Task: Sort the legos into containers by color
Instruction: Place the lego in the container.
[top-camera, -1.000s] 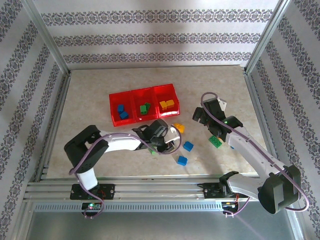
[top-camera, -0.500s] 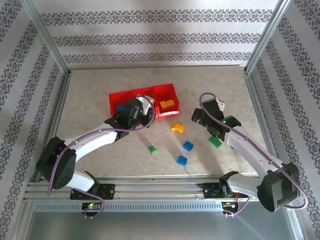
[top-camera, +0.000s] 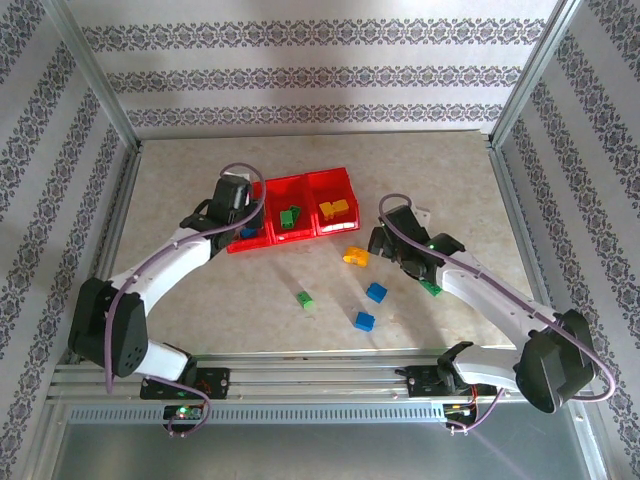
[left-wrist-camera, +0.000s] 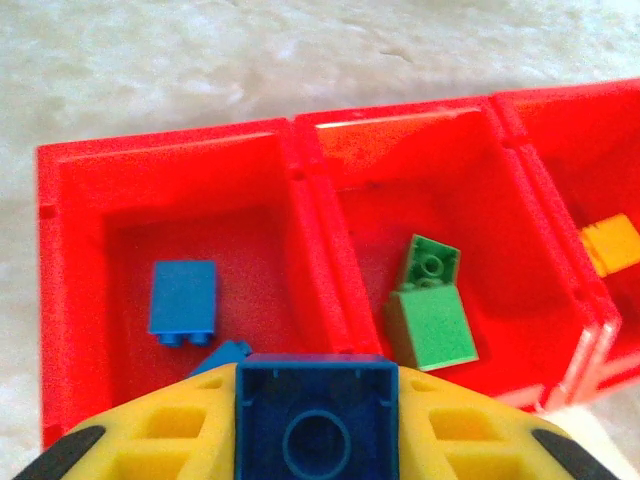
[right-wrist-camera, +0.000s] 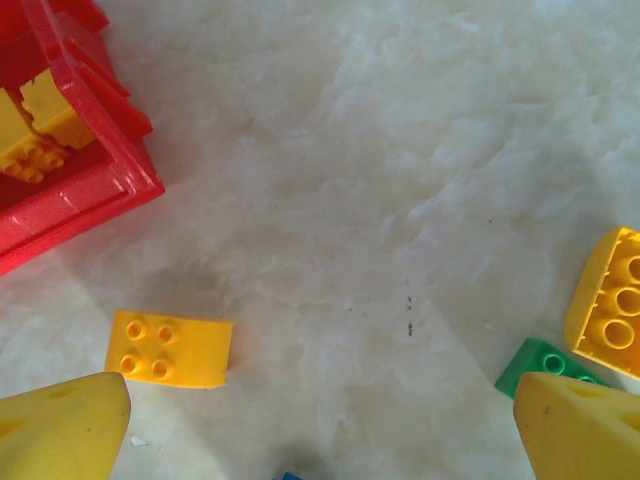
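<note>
My L gripper (left-wrist-camera: 315, 440) is clamped on a blue brick (left-wrist-camera: 315, 400), hovering over the left compartment of the red tray (left-wrist-camera: 300, 135). A second blue brick (left-wrist-camera: 183, 300) lies in there at 11 o'clock from it, w/ green bricks (left-wrist-camera: 430, 310) in the mid compartment. My R gripper (right-wrist-camera: 320, 440) is spread wide w/ nothing in it above the table (right-wrist-camera: 400, 200), w/ a loose yellow brick (right-wrist-camera: 170, 348) at 10 o'clock and a green brick (right-wrist-camera: 540, 362) at 2.

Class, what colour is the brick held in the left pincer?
Blue; the brick shows best in the left wrist view.
</note>
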